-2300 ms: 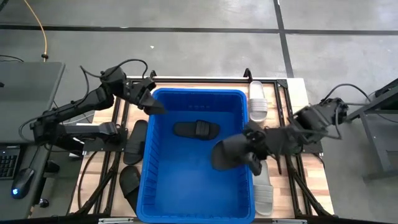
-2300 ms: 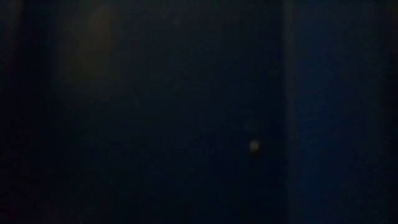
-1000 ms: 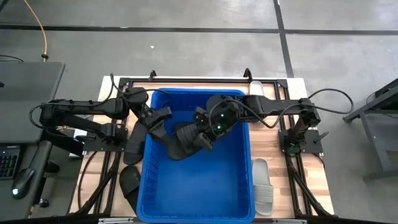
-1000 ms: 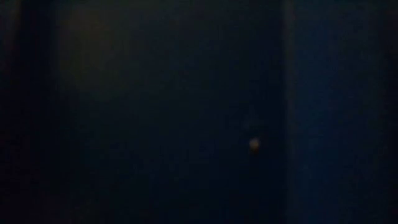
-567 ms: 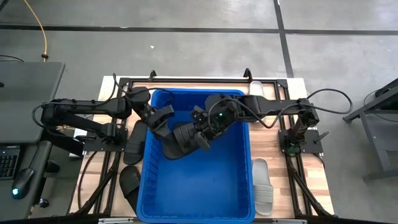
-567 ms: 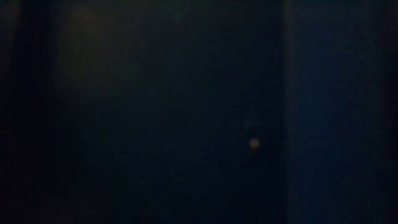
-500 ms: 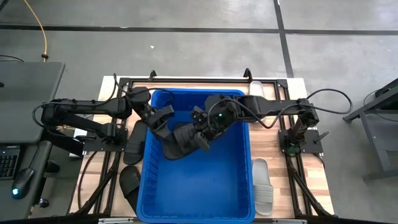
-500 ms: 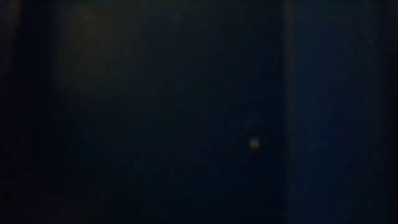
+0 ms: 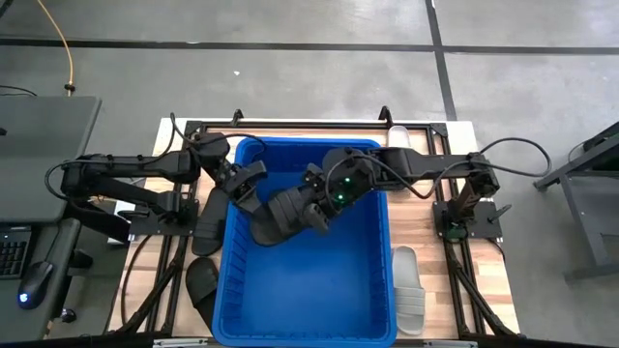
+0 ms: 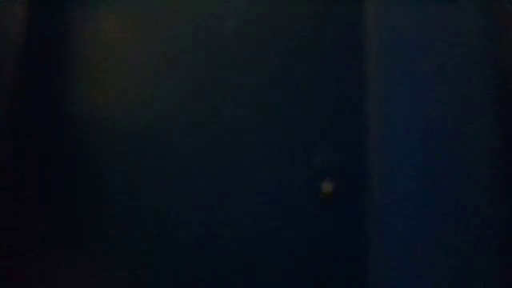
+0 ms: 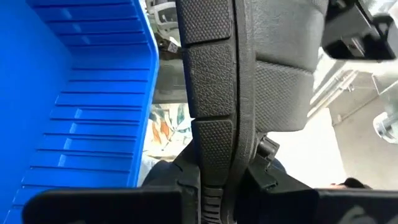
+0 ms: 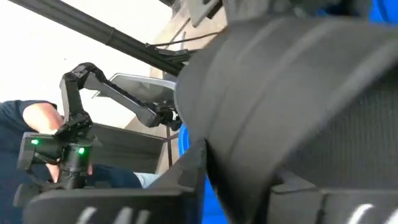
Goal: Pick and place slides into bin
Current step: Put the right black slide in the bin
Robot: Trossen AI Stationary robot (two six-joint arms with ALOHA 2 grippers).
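— What is the surface?

— A wooden table [image 9: 426, 208] with a black frame, on a grey concrete floor. At the near edge, a pale slide [image 9: 408, 302] lies on the wood just beside the right wall of the bin [image 9: 309, 290]. On the opposite side, a loose black slide [image 9: 201, 282] lies against the left wall, with a second loose black slide [image 9: 211, 217] just beyond it.

— And inside the bin?

— The near half is bare blue plastic. Farther in, a black slide is held in the air over the far left part, above another lying in the bin.

— Where are the arms?

— Both reach into that far half. The left gripper [image 9: 250, 186] comes in over the left rim and meets the held slide. In its wrist view the textured sole of a gripped slide [image 11: 217, 81] runs down between its two fingers, which are nearly closed on it.

— The right one?

— The right gripper [image 9: 311, 205] is at the held slide's right end, above the bin floor. A black slide fills its wrist view, but whether it has hold of it I cannot tell.

— Anything beyond?

— A far pale slide [image 9: 397, 135] lies on the table outside the bin's far right corner, partly under the right arm.
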